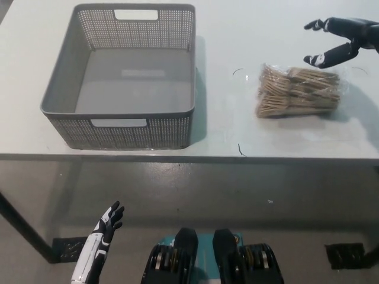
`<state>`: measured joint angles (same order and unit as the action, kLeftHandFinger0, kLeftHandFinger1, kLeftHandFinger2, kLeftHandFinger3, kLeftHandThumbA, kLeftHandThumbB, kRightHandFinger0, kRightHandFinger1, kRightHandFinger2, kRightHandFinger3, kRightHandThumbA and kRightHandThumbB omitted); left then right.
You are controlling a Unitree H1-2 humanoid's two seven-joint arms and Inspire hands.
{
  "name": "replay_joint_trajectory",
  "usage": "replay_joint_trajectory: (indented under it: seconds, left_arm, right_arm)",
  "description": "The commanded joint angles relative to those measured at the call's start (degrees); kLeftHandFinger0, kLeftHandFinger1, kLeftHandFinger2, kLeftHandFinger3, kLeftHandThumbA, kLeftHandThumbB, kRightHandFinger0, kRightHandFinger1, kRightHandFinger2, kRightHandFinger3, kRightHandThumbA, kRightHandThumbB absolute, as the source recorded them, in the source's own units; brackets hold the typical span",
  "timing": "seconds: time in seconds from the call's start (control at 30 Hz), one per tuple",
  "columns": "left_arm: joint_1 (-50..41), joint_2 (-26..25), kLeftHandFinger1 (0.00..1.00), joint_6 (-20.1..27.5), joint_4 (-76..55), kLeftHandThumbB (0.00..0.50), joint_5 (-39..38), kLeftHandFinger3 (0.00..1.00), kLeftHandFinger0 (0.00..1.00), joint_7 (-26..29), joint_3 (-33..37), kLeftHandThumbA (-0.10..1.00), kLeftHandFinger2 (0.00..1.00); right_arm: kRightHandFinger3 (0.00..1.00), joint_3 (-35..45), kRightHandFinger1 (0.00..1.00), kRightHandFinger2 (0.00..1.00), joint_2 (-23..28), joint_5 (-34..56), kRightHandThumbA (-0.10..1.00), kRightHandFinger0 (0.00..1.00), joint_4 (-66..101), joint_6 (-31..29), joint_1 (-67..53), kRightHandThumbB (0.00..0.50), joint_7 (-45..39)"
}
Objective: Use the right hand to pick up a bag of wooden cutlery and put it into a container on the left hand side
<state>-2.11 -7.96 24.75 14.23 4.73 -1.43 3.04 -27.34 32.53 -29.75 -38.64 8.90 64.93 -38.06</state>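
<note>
Bag of wooden cutlery [298, 92] — likely light, slippery film over stiff sticks; best gripped across the middle. Right hand [343, 40] spread, empty, just past its far right end. Left hand [105, 232] idle near left, fingers apart.

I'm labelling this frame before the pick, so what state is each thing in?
Basket: upright on the table, empty.
Bag of wooden cutlery: lying flat on the table right of the basket, not held.
Right hand: open, by the bag's far edge, holding nothing.
Left hand: open, resting low at the lower left, holding nothing.
</note>
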Motion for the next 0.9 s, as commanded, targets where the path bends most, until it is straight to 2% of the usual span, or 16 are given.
replay_joint_trajectory:
  seconds: [0.0,0.1,0.2,0.23,0.27,0.3,0.33,0.37,0.4,0.43,0.47,0.53,0.87]
  left_arm:
    - [0.59,-1.03,1.0,2.18,-0.94,0.228,-0.31,1.0,1.0,-0.93,0.36,1.0,1.0]
    - [0.46,-1.05,1.0,2.18,-1.05,0.229,0.24,1.0,1.0,-0.7,0.38,1.0,1.0]
    - [0.66,-1.09,1.0,2.18,-1.08,0.24,0.24,1.0,1.0,-0.92,0.5,0.99,1.0]
    - [0.74,-1.1,1.0,2.18,-1.05,0.242,0.22,1.0,1.0,-0.94,0.48,0.99,1.0]
    - [0.86,-1.14,1.0,2.18,-1.0,0.243,0.2,1.0,1.0,-0.98,0.44,0.98,1.0]
    - [0.95,-1.22,1.0,2.18,-0.98,0.245,0.14,1.0,1.0,-1.05,0.43,0.98,1.0]
    - [1.08,-1.2,1.0,2.18,-0.85,0.253,0.0,1.0,1.0,-1.16,0.43,0.98,1.0]
    - [1.13,-1.29,1.0,2.18,-0.78,0.256,-0.09,1.0,1.0,-1.23,0.4,0.98,1.0]
    - [1.19,-1.39,1.0,2.18,-0.77,0.26,0.08,1.0,1.0,-1.14,0.36,0.98,1.0]
    - [1.19,-1.43,1.0,2.18,-0.85,0.263,0.11,1.0,1.0,-1.21,0.36,0.98,1.0]
    - [1.21,-1.46,1.0,2.18,-0.86,0.264,0.12,1.0,1.0,-1.27,0.37,0.98,1.0]
    - [1.28,-1.48,1.0,2.18,-0.91,0.27,-0.04,1.0,1.0,-1.63,0.42,0.96,1.0]
    - [1.57,-1.37,1.0,2.18,-0.96,0.302,-0.45,1.0,1.0,-2.2,0.29,0.94,1.0]
  right_arm:
    - [1.0,-1.78,1.0,1.0,-0.78,-2.36,0.61,1.0,-6.3,-4.47,5.63,0.5,0.64]
    - [1.0,-3.99,1.0,1.0,-2.1,-3.6,0.61,1.0,-9.79,-5.29,6.16,0.5,0.9]
    - [1.0,-5.07,1.0,1.0,-3.07,-3.34,0.56,1.0,-12.44,-5.28,6.58,0.5,-0.89]
    - [1.0,-5.02,1.0,1.0,-3.19,-3.08,0.48,1.0,-12.65,-5.29,6.64,0.488,-1.21]
    - [1.0,-4.9,1.0,1.0,-3.33,-2.7,0.44,1.0,-12.9,-5.39,6.7,0.496,-1.49]
    - [1.0,-5.09,1.0,1.0,-3.61,-2.81,0.31,1.0,-13.53,-5.75,6.93,0.421,-1.51]
    - [1.0,-5.52,1.0,1.0,-3.76,-3.26,0.17,1.0,-13.97,-6.88,7.15,0.38,-1.38]
    - [1.0,-5.65,1.0,1.0,-3.95,-3.41,0.16,1.0,-14.29,-7.01,7.32,0.395,-1.38]
    - [1.0,-5.83,1.0,1.0,-4.27,-3.48,0.25,1.0,-14.93,-7.07,7.82,0.462,-1.97]
    - [1.0,-5.7,1.0,1.0,-4.47,-3.19,0.36,1.0,-15.63,-7.19,8.19,0.498,-2.43]
    - [1.0,-5.62,1.0,1.0,-4.54,-3.05,0.36,1.0,-15.96,-7.27,8.3,0.5,-2.59]
    - [1.0,-5.82,1.0,1.0,-4.28,-3.66,0.52,1.0,-15.08,-7.22,7.98,0.5,-2.16]
    - [1.0,-7.13,1.0,1.0,-5.25,-5.52,0.56,1.0,-16.6,-8.9,7.82,0.5,-1.19]
